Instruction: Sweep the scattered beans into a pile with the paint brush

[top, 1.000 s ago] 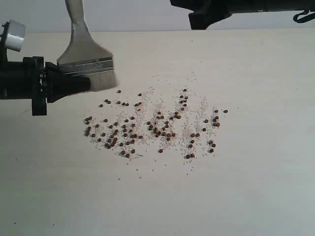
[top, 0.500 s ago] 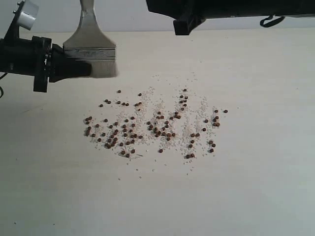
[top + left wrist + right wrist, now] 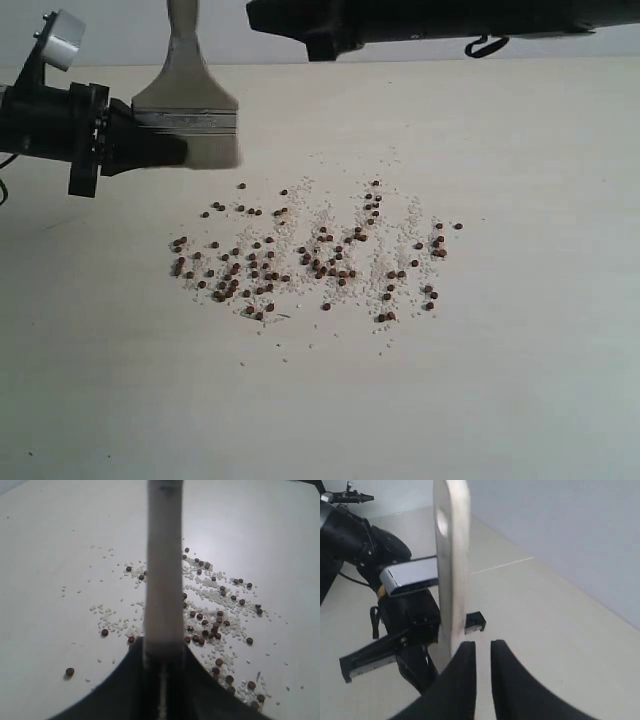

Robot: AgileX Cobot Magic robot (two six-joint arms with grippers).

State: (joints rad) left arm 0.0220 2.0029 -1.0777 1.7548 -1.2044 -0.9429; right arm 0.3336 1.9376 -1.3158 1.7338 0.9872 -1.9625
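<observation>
- Exterior view, checked across the last second: the paint brush (image 3: 185, 105) went from tilted to upright and rose a little. It hangs over the counter (image 3: 520, 380), and its bristles appear clear of the surface, beyond the left end of the spread.
- Left gripper (image 3: 165, 150): jaws clamped on the paint brush at its metal band and bristles, unchanged.
- Right wrist view: the right gripper (image 3: 482, 647) has its jaws a narrow gap apart with nothing between them. The handle, with its hole, stands just beside one finger, not inside the gap. In the exterior view this arm has travelled leftward along the top and now ends near the handle's upper part.
- Beans (image 3: 310, 255) and white crumbs (image 3: 300, 225): same loose band on the counter, with no bean shifted. No pile yet.
- Judgement: this looks like a handover or regrasp at the handle being set up. Sweeping has not begun, so nothing of the task is done.
</observation>
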